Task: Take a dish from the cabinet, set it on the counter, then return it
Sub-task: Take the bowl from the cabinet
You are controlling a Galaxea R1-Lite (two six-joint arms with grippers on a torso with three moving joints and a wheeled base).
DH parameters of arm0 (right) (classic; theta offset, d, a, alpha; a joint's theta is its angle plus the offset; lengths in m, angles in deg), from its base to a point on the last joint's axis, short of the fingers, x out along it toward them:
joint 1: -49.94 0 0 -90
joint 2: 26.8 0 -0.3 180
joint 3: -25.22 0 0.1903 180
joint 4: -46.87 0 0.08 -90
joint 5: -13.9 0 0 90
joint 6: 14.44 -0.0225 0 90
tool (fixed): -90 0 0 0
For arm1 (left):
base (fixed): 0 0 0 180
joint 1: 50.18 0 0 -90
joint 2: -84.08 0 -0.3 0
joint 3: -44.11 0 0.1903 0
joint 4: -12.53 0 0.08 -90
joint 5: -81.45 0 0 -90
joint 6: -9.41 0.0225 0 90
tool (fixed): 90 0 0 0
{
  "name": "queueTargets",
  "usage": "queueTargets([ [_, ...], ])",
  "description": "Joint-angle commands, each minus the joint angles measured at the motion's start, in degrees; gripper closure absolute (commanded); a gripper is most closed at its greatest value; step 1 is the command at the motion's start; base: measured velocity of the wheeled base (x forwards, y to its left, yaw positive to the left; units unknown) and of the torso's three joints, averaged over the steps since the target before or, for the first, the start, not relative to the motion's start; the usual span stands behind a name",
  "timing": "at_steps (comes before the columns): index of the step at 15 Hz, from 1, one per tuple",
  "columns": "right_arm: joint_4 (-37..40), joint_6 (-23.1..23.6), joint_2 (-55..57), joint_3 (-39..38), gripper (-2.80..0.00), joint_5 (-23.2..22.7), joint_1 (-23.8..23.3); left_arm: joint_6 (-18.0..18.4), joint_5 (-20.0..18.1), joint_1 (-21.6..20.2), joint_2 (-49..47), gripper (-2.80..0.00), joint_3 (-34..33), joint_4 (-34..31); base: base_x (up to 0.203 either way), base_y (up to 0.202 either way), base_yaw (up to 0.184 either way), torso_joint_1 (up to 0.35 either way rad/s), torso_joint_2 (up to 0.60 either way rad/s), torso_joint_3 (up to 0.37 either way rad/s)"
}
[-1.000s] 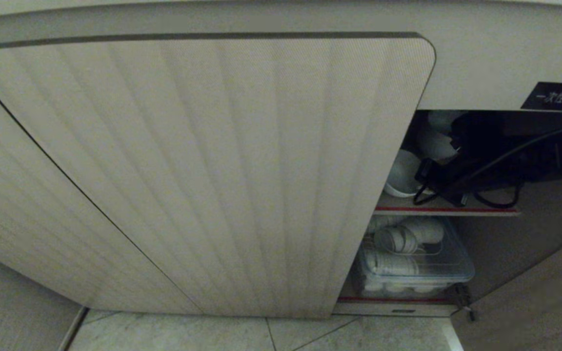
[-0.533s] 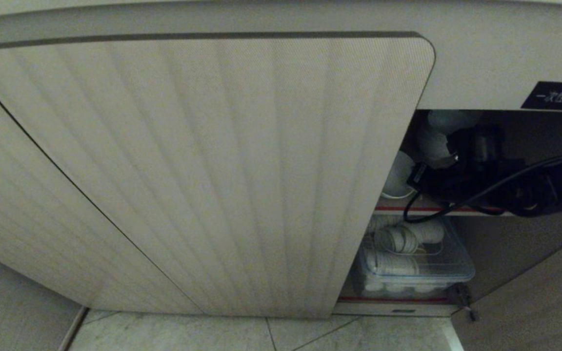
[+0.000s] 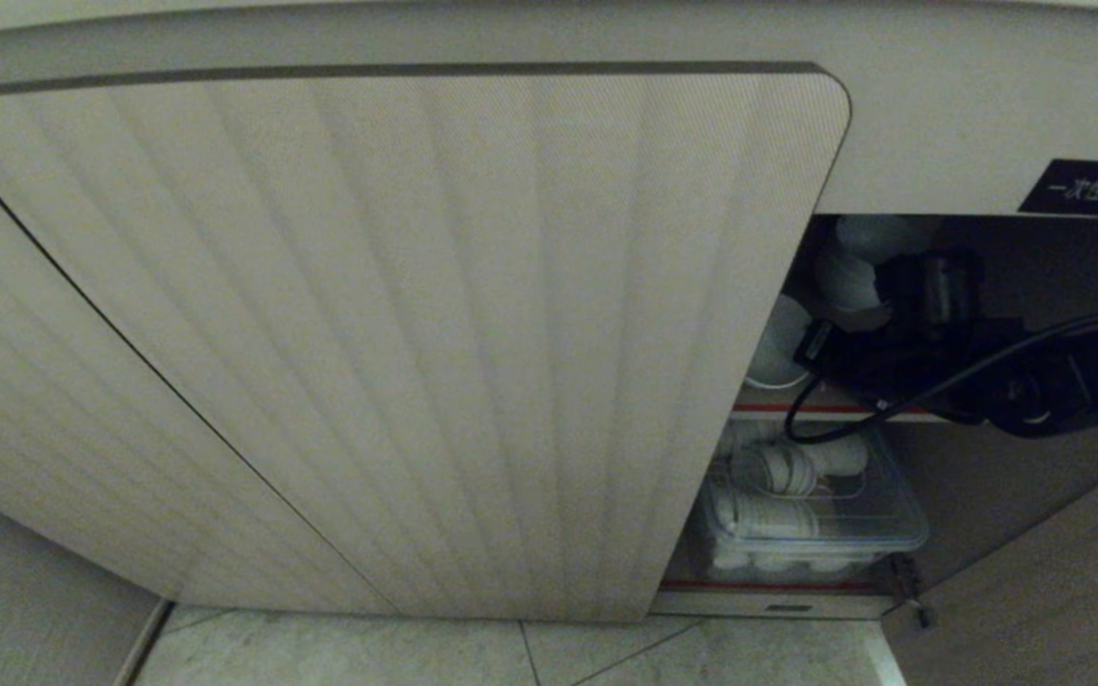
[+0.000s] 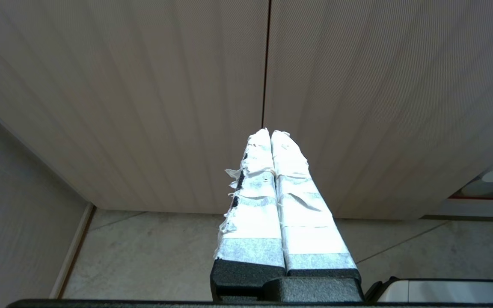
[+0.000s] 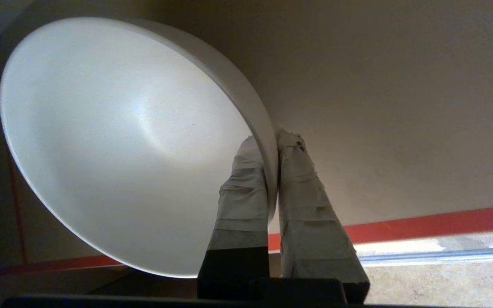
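Cabinet [image 3: 396, 333] shelves show right of the shut ribbed door in the head view, right gripper [image 3: 878, 305] reaching inside; left gripper [image 4: 271, 137] idles closed before the doors; right wrist view shows fingers [image 5: 246, 188] pinching the dish [image 5: 122, 141] rim for lifting out.

Right arm: my right arm comes in from the right of the head view, a dark forearm with a black cable looping beneath its wrist.
Right gripper: my right gripper [image 5: 272, 145] is pinched tight on the rim of the dish [image 5: 114, 141]; one taped finger [image 5: 242, 192] lies inside the rim, the other against its outside.
Dish in relation to the pincer: tilted steeply, its hollow facing my wrist camera, the body spreading away to one side of the fingers.
Left gripper: my left gripper [image 4: 271, 133] has its white-taped fingers pressed together, holding nothing.
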Motion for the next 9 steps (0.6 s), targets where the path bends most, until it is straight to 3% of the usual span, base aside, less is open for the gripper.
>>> queueTargets([
  [1,-0.13,-0.21,-1.18,-0.74,0.0,-0.1,-0.01,-0.03,-0.01,0.0,0.02,0.0,0.0,0.02,0.0,0.0,0.0,0.0,0.0,0.0],
  [9,-0.34,0.27,-6.7,-7.95,0.0,0.19,-0.09,-0.03,-0.01,0.0,0.02,0.0,0.0,0.02,0.0,0.0,0.0,0.0,0.0,0.0],
])
